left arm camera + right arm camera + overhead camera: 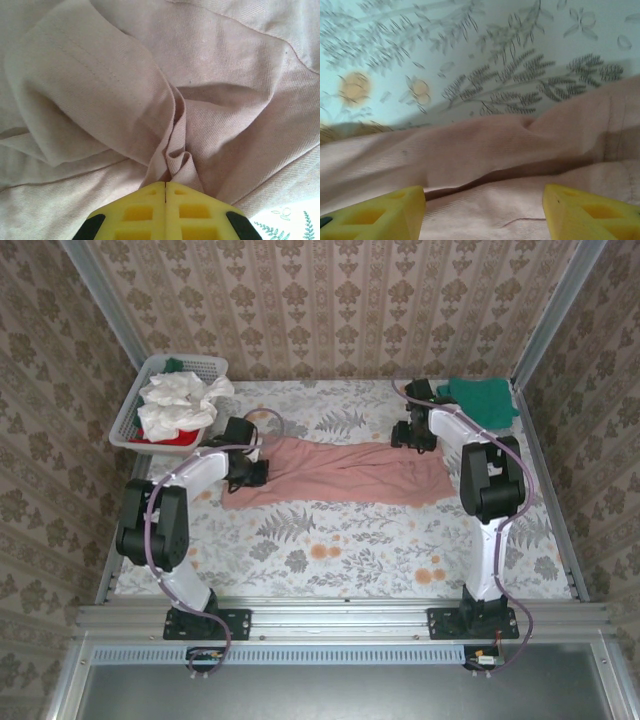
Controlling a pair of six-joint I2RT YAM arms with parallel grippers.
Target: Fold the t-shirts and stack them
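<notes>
Item: dusty-pink t-shirt [340, 472], bunched lengthwise across the bench [330, 550] between my two arms. Light, limp, creases readily; I judge hems and shoulder seams the surest holds. Left claw [165, 186]: clenched on a pinched fold of it. Right claw [484, 200]: released, fingers spread over its right end.

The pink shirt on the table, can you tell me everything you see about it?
The pink shirt is dusty pink, soft knit-looking cloth with stitched hems. It lies flat but wrinkled in a long band across the middle of the flowery table cover, running left to right. At its left end the left gripper is shut on a bunched-up fold. At its right end the right gripper is open just over the cloth; whether it touches is unclear.
</notes>
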